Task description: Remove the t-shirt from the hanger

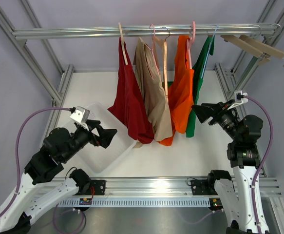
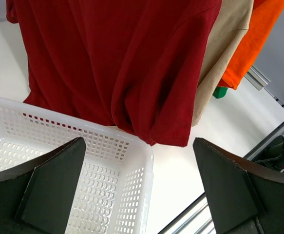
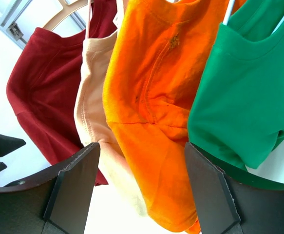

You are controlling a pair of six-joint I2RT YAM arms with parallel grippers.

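Several t-shirts hang on hangers from a metal rail (image 1: 83,33): dark red (image 1: 129,107), beige (image 1: 154,97), orange (image 1: 180,92) and green (image 1: 200,73). My left gripper (image 1: 106,136) is open and empty, over the white basket's right end, just left of the red shirt's hem (image 2: 132,73). My right gripper (image 1: 202,113) is open and empty, right beside the green shirt's lower edge, facing the orange shirt (image 3: 156,122) and the green shirt (image 3: 239,97). The beige shirt (image 3: 90,117) and the red shirt (image 3: 44,107) hang beyond them.
A white perforated basket (image 1: 95,161) sits on the table at the left, its rim below my left gripper (image 2: 142,195). Empty wooden hangers (image 1: 258,46) hang at the rail's right end. Frame posts stand at both sides.
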